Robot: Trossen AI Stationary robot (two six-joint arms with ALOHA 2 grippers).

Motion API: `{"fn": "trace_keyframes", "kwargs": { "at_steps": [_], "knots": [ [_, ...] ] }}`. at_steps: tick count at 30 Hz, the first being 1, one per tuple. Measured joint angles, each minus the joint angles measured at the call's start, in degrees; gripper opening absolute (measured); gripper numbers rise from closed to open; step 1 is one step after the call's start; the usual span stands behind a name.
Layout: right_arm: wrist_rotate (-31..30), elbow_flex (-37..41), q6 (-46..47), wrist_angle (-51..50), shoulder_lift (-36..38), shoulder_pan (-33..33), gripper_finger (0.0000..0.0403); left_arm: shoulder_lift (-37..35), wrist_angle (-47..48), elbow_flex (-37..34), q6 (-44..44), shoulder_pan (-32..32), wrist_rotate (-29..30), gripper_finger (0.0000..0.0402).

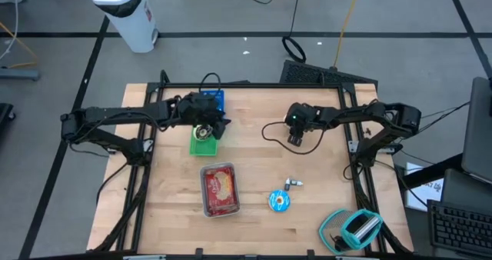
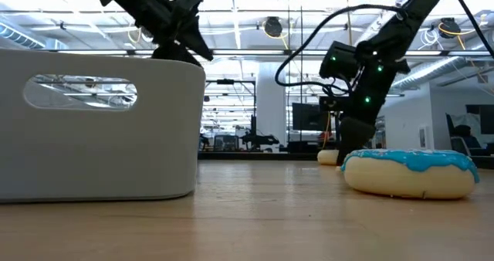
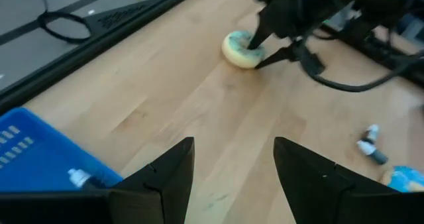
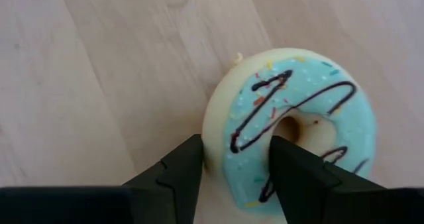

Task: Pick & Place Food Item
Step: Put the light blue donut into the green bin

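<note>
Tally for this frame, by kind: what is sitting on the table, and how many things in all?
Blue-iced doughnuts: 2 (loose doughnut; doughnut at the right gripper)
Red food tray: 1
Blue basket: 1
Green item: 1
Small bottle: 1
Teal item: 1
Total: 7

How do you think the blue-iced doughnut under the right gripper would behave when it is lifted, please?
The blue-iced doughnut lies flat, so it probably won't roll. The right gripper straddles one side of the ring, so it may tilt once lifted. Its glossy icing could be slippery.
</note>
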State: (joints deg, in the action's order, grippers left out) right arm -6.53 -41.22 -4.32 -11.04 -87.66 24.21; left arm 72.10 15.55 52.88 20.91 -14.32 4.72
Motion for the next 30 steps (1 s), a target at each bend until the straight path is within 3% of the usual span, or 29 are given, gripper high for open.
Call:
{"fn": "trace_keyframes", "kwargs": {
  "at_steps": [10,18,26,30],
  "knots": [
    [3.03,2.50,0.09,4.14,0.13,0.55,0.0111,0.36,-8.72,0.00,5.32,3.01,-0.03,0.0209],
    [4.52,2.76,0.08,7.08,1.55,-0.40,0.0053,7.79,-20.95,0.00,10.22,4.77,-0.08,0.0209],
    [4.21,2.76,-3.67,10.05,7.28,-7.42,0.0033,17.29,-32.03,-0.07,13.28,4.58,-0.13,0.0209],
    [-1.10,2.74,-8.82,13.54,9.57,-12.87,0.0032,19.27,-35.35,-0.04,16.54,4.27,-0.10,0.0209]
  ]
}}
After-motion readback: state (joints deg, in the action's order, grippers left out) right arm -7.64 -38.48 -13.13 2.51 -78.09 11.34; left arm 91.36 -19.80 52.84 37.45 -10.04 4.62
